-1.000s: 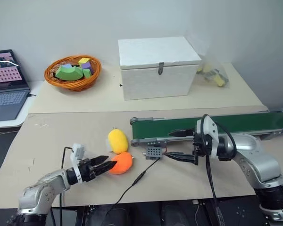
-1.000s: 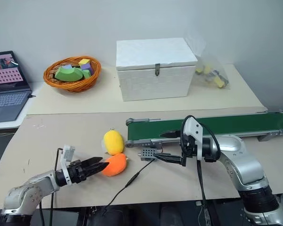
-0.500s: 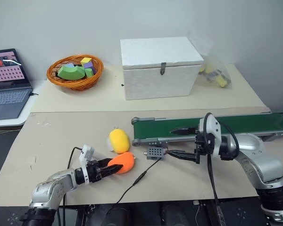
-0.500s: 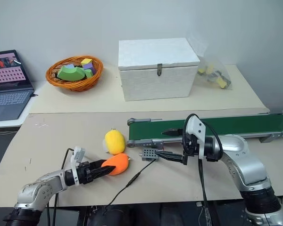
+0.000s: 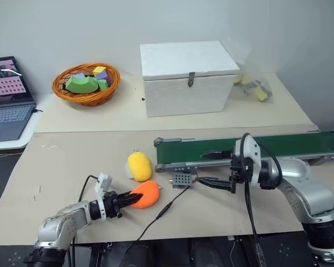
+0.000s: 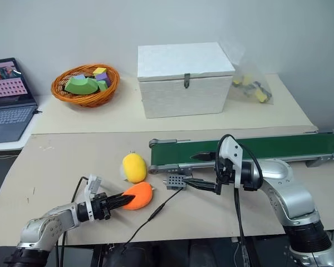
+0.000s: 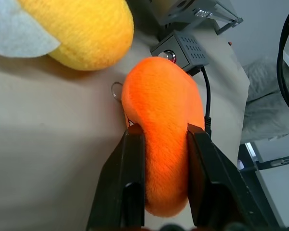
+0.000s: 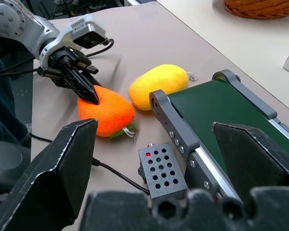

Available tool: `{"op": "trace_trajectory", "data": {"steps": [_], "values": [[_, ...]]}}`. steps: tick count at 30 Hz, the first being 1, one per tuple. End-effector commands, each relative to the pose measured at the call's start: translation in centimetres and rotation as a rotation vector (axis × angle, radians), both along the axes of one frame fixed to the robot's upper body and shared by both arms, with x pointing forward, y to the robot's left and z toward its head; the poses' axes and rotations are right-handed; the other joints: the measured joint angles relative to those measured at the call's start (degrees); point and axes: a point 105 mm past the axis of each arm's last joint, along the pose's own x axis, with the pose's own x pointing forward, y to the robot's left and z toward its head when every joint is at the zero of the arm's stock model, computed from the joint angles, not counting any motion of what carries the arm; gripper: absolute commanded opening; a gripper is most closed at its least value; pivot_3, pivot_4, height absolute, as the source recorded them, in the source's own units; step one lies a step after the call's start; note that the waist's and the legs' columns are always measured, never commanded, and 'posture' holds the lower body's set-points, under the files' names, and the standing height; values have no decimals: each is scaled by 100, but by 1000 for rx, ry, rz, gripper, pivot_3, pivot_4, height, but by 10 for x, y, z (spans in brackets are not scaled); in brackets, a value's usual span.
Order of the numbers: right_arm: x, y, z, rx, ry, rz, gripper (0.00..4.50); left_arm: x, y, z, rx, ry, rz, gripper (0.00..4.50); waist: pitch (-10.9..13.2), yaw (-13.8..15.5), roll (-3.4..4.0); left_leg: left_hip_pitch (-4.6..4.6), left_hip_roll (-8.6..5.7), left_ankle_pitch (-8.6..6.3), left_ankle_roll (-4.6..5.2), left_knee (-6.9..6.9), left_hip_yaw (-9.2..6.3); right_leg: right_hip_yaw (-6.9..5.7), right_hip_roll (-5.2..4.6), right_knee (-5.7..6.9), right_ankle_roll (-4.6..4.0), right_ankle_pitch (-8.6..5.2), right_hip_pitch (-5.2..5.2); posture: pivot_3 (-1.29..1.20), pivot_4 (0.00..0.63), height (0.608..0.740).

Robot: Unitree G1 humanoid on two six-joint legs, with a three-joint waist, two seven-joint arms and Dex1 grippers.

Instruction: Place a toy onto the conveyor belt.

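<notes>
Now the toy — plump, orange, fuzzy — bulges between the left pincer.

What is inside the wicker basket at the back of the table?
The wicker basket holds foam blocks: a large green piece, a yellow cube and purple pieces. Whatever lies beneath them at the bottom is covered by the blocks and the rim.

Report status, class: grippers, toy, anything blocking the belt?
Left gripper shut on orange toy, toy on table. Right gripper open, empty. Conveyor belt bare.
</notes>
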Motion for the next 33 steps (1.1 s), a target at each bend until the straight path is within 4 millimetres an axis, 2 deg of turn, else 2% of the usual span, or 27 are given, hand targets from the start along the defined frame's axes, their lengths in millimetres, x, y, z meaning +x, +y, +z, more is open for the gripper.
{"op": "trace_trajectory", "data": {"steps": [1, 4, 7, 9, 10, 14, 15, 18, 20, 22, 24, 28, 30, 33], "values": [[0, 2, 12, 15, -60, 14, 4500, 5, -2, 39, -38, -128, 2, 1102, 0, 0, 0, 0, 0, -1, 1, 0, 0, 0, -1, 0, 0, 0, 0, 0, 150, 740], [1, 2, 12, 15, -58, 17, 4500, 1, -8, 74, -90, -213, -28, 1102, 1, -3, -1, -2, 0, -8, 13, 1, 0, 0, -2, 0, 0, 0, 0, 0, 150, 740], [2, 3, 11, 16, -58, 19, 4500, -11, -12, 105, -109, -289, -97, 1102, 1, -11, -1, 0, 0, -6, 10, 0, 0, 1, -2, 1, 0, 0, -1, 0, 150, 740], [2, 3, 12, 17, -61, 18, 4500, -19, -11, 123, -91, -349, -127, 1102, 1, -31, -1, -1, 0, 0, 0, 0, 0, 2, 1, 2, 0, 0, -2, 0, 150, 740], [3, 2, 12, 18, -63, 15, 4500, -16, -9, 128, -37, -385, -104, 1102, 1, -34, 0, -1, 1, 1, -2, -1, 0, 2, 2, 1, 0, 0, -2, 0, 150, 740], [5, 1, 12, 17, -66, 7, 4500, 11, -5, 127, 284, -521, -15, 1102, 1, -23, 0, 4, -2, 7, -12, 0, 2, 2, 3, 2, 0, 0, 5, 0, 150, 740], [5, 1, 12, 17, -67, 7, 4500, 20, -5, 127, 346, -556, 12, 1102, 1, -11, 0, 4, -2, 9, -15, 1, 2, 2, 5, 2, -2, 1, 7, 0, 150, 740], [5, 1, 13, 17, -71, 9, 4500, 56, -10, 119, 688, -764, 79, 1102, 1, 44, -1, 4, -5, 9, -14, 3, 2, 1, 5, 1, -3, 3, 12, 0, 150, 740], [6, 1, 14, 18, -74, 9, 4500, 84, -14, 117, 1025, -1049, 124, 1102, 1, 48, -2, 5, -8, 12, -17, 3, 4, 1, 4, -4, -3, 5, 18, 0, 150, 740], [5, 1, 15, 20, -74, 8, 4500, 96, -29, 122, 1182, -1312, 148, 1102, 2, 37, -3, 4, -7, 11, -16, -1, 8, 5, 3, -8, -4, 6, 18, 0, 150, 740], [4, 2, 14, 21, -74, 9, 4500, 99, -45, 129, 1265, -1554, 150, 1102, 4, 19, -6, -4, -6, 8, -12, -4, 11, 8, 4, -12, -3, 6, 7, 0, 150, 740], [3, 4, 15, 32, -75, 4, 4500, 99, -69, 111, 1346, -1878, 41, 1102, 3, 26, -6, -31, -5, 8, -11, -6, 13, 5, 4, -9, -2, 7, -20, 0, 150, 740], [2, 3, 15, 33, -78, -5, 4500, 97, -77, 102, 1322, -1977, -3, 1102, 3, 22, -6, -39, -5, 8, -10, -5, 12, 3, 4, -7, 1, 8, -23, 0, 150, 740], [3, 1, 15, 32, -82, -18, 4500, 97, -81, 92, 1299, -2028, -50, 1102, 3, 25, -6, -45, -6, 7, -8, 0, 12, 1, 4, -8, 9, 13, -24, 0, 150, 740]]}}
